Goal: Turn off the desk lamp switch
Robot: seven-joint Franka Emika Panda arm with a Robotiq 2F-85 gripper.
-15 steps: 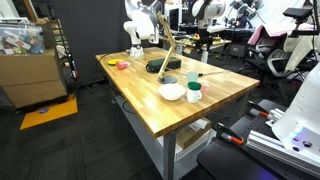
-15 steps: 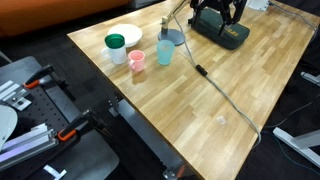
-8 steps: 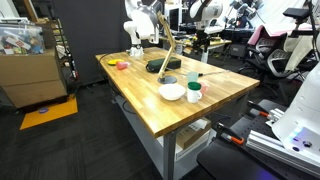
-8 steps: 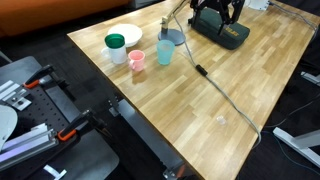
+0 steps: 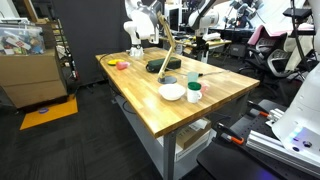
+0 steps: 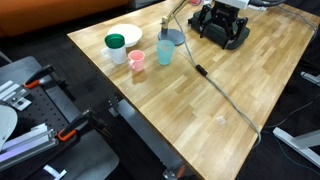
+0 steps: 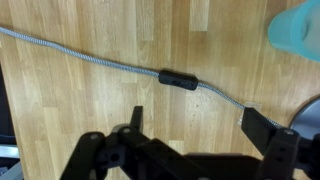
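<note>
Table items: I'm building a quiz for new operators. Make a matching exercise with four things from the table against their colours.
Things:
1. bowl
2. cord switch
3. cup beside the lamp base
4. lamp arm

Colours:
A. black
B. tan
C. white
D. light blue

Pairs: 1-C, 2-A, 3-D, 4-B.

Both exterior views overlook table (image 5: 150, 105) from afar, sharing tabletop; wrist view close, straight down.

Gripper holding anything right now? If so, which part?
Nothing held. The gripper has its jaws open above the table; the inline switch on the cord lies ahead of them, untouched.
</note>
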